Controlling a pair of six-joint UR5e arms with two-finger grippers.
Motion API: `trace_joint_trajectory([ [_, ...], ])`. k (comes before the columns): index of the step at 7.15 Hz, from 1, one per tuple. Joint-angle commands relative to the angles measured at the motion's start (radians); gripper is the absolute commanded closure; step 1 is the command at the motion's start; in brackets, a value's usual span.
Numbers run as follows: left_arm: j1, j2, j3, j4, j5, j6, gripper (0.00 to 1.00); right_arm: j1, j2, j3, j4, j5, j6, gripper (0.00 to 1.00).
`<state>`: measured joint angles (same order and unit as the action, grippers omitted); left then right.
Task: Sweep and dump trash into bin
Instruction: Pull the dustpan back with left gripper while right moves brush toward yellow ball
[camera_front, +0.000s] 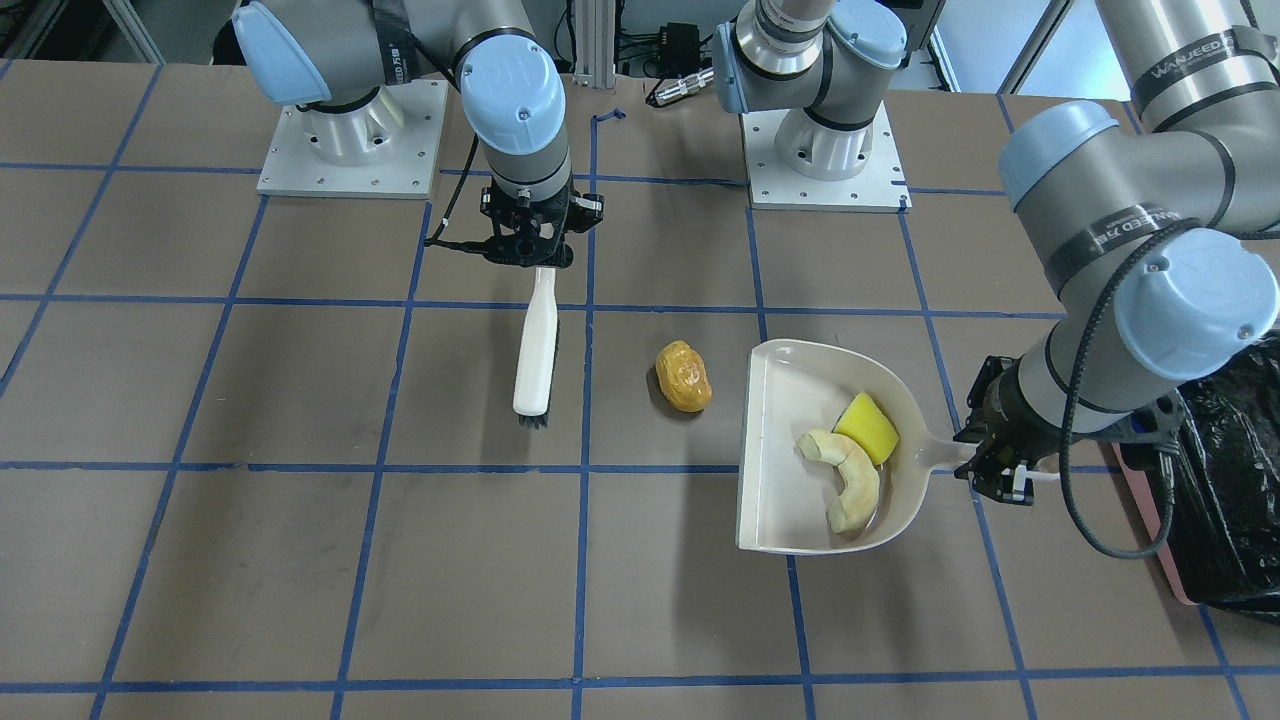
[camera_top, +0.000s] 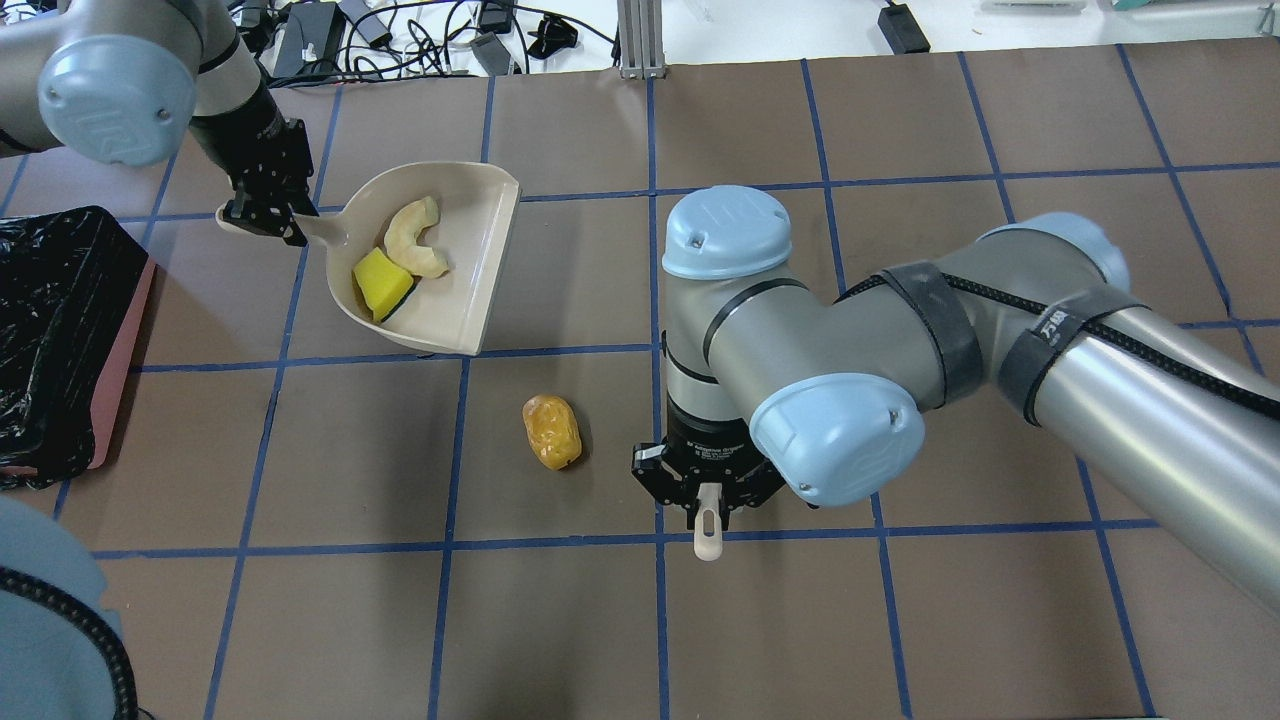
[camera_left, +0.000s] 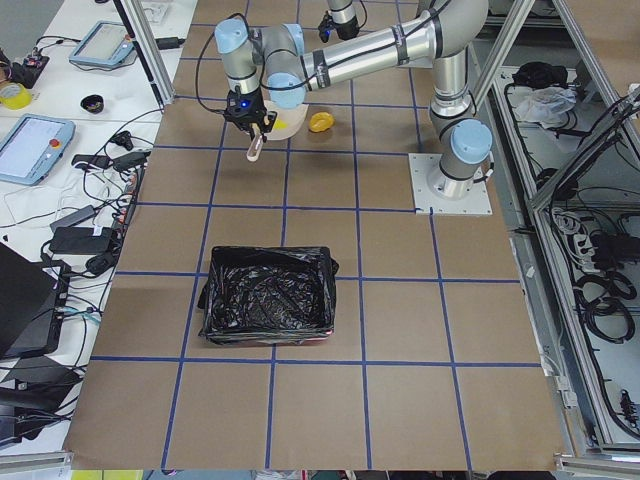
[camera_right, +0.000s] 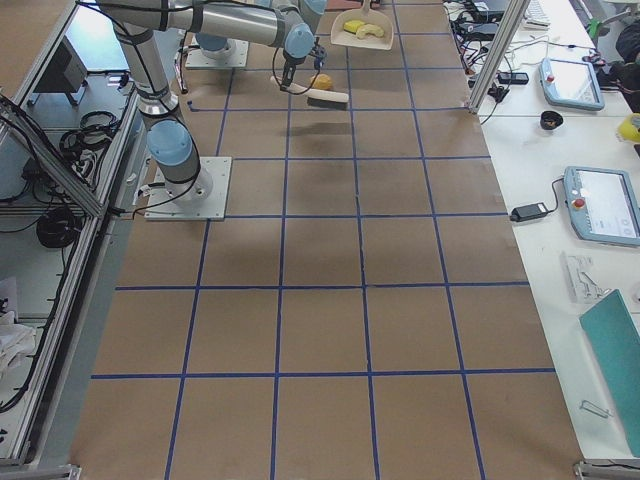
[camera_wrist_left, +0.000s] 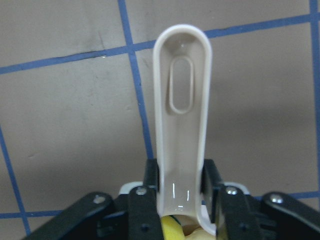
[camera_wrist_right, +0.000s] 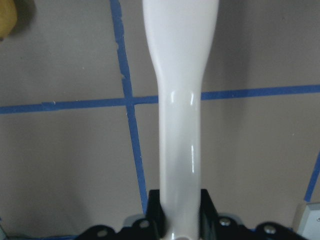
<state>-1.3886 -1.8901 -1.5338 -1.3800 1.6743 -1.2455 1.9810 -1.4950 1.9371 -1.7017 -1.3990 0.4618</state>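
While the left claw (camera_top: 270, 222) is closed tight on the handle (camera_front: 935, 455) of the dustpan (camera_front: 780, 480), the crescent slice (camera_front: 848, 478) and the yellow wedge (camera_front: 867, 427) lie touching inside it. The orange lump (camera_front: 684, 377) sits on the table (camera_front: 300, 560) between the dustpan's open edge and the brush (camera_front: 535, 350), whose white grip the right claw (camera_top: 708, 505) clamps. The bin (camera_front: 1235, 480) stands near the left claw, away from the dustpan.
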Motion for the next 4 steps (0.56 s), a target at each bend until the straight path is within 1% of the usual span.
trace_joint_trajectory([
  [1, 0.035, 0.090, -0.203, 0.094, 0.038, 0.017, 1.00, 0.027, -0.013, 0.042, -0.035, 0.009, 0.063, 0.98],
  [2, 0.049, 0.121, -0.313, 0.202, 0.047, 0.017, 1.00, 0.065, -0.007, 0.042, -0.059, 0.009, 0.104, 0.98],
  [3, 0.068, 0.138, -0.424, 0.340, 0.071, 0.008, 1.00, 0.103, 0.004, 0.043, -0.091, 0.009, 0.162, 0.98],
  [4, 0.074, 0.152, -0.507, 0.436, 0.115, 0.001, 1.00, 0.120, 0.018, 0.048, -0.129, 0.012, 0.172, 0.97],
])
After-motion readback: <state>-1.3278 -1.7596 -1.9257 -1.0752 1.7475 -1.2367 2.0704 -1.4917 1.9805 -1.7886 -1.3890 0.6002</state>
